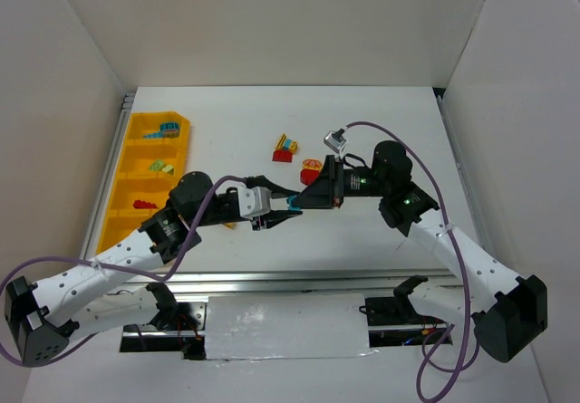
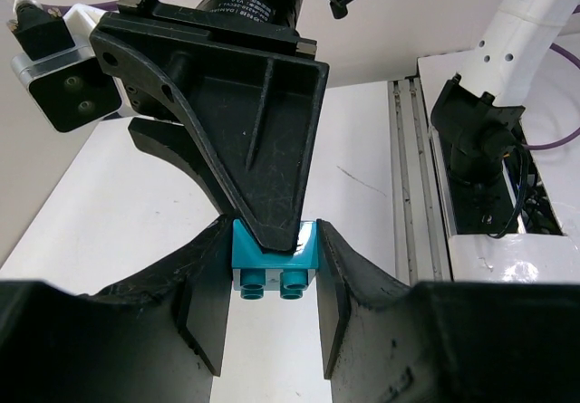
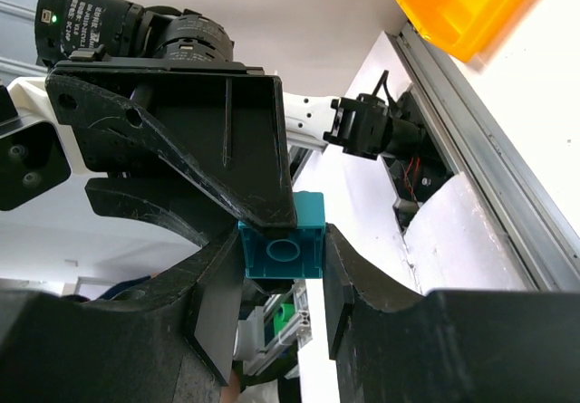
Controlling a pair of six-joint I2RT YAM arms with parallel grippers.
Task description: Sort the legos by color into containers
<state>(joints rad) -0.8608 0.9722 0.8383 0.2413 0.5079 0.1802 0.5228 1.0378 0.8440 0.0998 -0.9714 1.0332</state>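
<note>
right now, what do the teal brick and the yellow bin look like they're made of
The teal brick looks like moulded plastic, smooth with a slight sheen and crisp studs. The yellow bin is probably plastic too: glossy, uniform colour, rounded edges.

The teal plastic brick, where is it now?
Top view, near the middle of the table: the teal plastic brick is clamped between the left gripper and right gripper.

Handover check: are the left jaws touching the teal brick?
Touching. Left wrist view: the left gripper has its jaws flush against both sides of the teal brick.
</note>
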